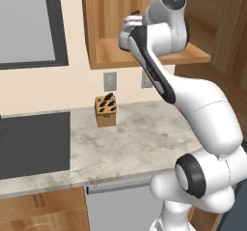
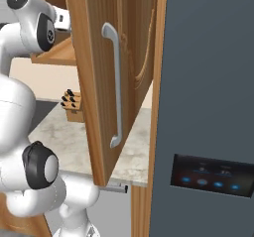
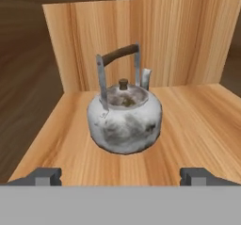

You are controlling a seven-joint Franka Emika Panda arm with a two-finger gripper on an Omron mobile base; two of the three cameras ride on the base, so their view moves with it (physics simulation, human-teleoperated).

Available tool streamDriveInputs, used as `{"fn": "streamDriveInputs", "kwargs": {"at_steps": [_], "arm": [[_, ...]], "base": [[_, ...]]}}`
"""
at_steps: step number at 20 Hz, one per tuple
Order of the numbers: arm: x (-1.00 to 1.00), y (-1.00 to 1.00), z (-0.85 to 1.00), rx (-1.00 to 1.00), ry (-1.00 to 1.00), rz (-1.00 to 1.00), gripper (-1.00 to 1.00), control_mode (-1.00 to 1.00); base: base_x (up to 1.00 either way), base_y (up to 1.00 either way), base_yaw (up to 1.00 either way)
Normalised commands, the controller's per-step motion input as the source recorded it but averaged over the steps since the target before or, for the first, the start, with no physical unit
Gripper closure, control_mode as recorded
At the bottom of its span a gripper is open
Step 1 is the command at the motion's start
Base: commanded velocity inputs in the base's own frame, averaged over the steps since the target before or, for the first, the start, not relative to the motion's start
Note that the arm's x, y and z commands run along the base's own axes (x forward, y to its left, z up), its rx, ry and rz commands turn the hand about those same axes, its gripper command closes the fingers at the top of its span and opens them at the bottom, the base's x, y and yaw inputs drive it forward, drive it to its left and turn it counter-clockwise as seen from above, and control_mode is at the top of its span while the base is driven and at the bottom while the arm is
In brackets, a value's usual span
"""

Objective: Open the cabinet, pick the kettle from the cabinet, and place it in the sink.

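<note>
The cabinet stands open, and its door with the silver bar handle is swung out toward me. On the pale wood shelf sits the kettle, upright, silver-grey with a dark arched handle and its spout toward the back wall. My gripper is open in front of the kettle, level with the shelf's front edge, one fingertip on each side and clear of it. In the left base view the arm reaches up into the cabinet. The black sink is set into the counter at the far left.
A wooden knife block stands on the marble counter against the wall, below a wall outlet. A tall dark grey fridge panel with a lit display stands right of the open door. A grey appliance front sits under the counter.
</note>
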Motion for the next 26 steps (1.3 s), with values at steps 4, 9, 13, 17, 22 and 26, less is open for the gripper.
{"fn": "streamDriveInputs", "kwargs": {"at_steps": [4,9,13,17,22,26], "arm": [[0.43,0.02,-0.01,0.0,-0.03,0.02,-1.0,-1.0],[0.33,0.04,-0.06,0.0,-0.09,0.0,-1.0,-1.0],[0.25,0.02,-0.13,0.0,-0.14,0.0,-1.0,-1.0],[0.27,0.03,-0.1,0.0,-0.15,0.0,-1.0,-1.0],[0.29,0.03,0.02,0.0,0.0,0.0,-1.0,-1.0],[0.22,0.08,0.07,0.0,0.0,0.0,-1.0,-1.0]], "base": [[0.0,0.0,0.0],[0.0,0.0,0.0],[0.0,0.0,0.0],[0.0,0.0,0.0],[0.0,0.0,0.0],[0.0,0.0,0.0]]}}
